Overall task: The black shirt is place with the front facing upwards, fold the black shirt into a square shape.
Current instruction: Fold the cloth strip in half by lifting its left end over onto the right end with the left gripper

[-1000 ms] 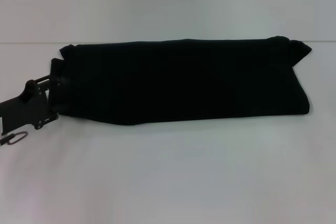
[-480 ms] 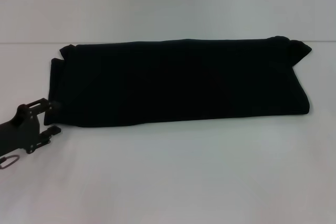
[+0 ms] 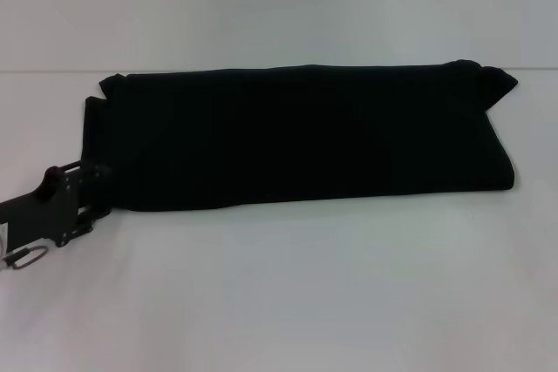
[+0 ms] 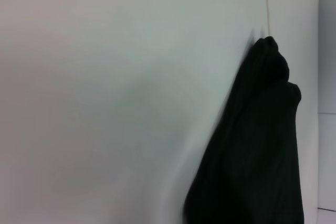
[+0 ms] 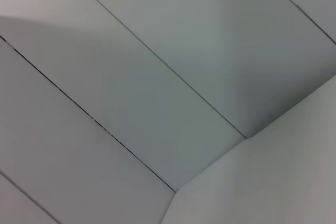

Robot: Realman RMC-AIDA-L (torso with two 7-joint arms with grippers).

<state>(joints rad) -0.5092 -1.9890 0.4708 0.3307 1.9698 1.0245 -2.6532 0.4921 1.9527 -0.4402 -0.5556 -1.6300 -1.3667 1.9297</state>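
The black shirt (image 3: 305,132) lies folded into a long band across the white table (image 3: 288,294), with no lettering showing. A sleeve tip sticks out at its far right end. My left gripper (image 3: 98,191) is open at the band's near left corner, one finger above and one below the cloth's edge, nothing clamped. In the left wrist view the black shirt (image 4: 257,145) shows as a dark bunched strip on the table (image 4: 105,103). My right gripper is out of view in every frame.
Bare white table surface stretches in front of the shirt and to its right. The table's far edge (image 3: 52,71) runs just behind the shirt. The right wrist view shows only pale panels with seams (image 5: 157,66).
The left gripper drew back from the shirt's left end toward me. It has since slid right again to the near left corner, still open. The shirt has not moved except its near left corner, which has shifted toward me.
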